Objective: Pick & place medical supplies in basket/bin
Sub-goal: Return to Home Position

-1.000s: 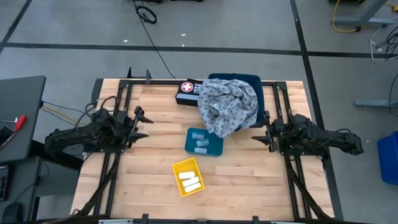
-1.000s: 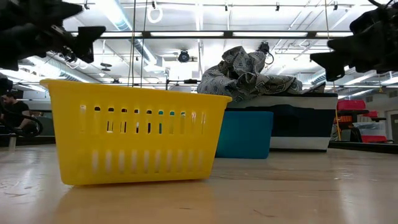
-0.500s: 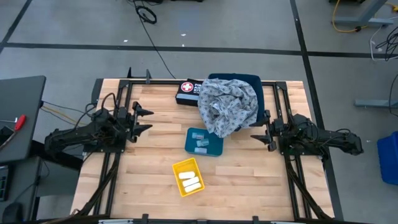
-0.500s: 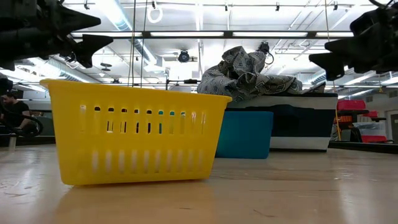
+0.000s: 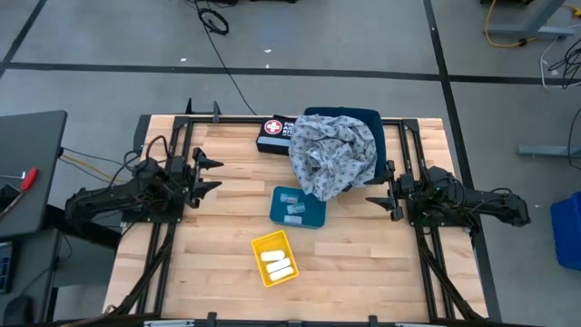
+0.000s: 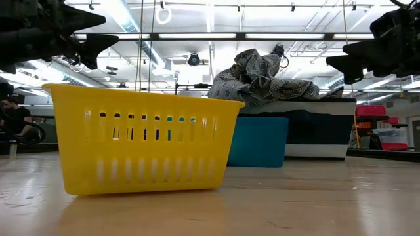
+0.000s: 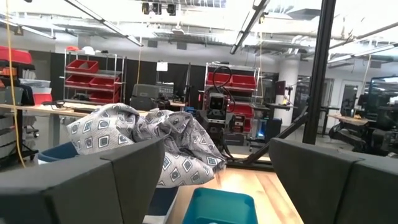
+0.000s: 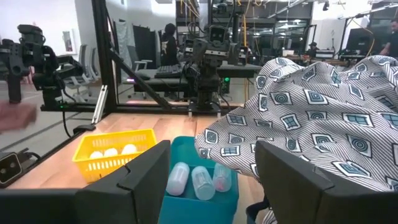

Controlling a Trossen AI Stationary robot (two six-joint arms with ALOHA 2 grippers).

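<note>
1. High view: yellow bin (image 5: 274, 258), 6 o'clock, holds three white rolls (image 5: 278, 263); done.
2. Teal bin (image 5: 313, 218), centre, holds clear vials (image 8: 194, 182).
3. Left gripper (image 5: 207, 174) at 9 o'clock, right gripper (image 5: 376, 195) at 3 o'clock: both spread, empty.
4. Patterned cloth (image 5: 331, 153), 12 o'clock, heaped on dark bin (image 5: 363, 113); task judged nearly complete.

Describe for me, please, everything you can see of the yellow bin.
The yellow bin is a small rectangular open-topped basket, plastic by its look, with slotted walls. It stands upright on the wooden table, a little off its middle, turned slightly askew. Three white rolls lie side by side inside. The teal bin sits beyond it, apart.
</note>
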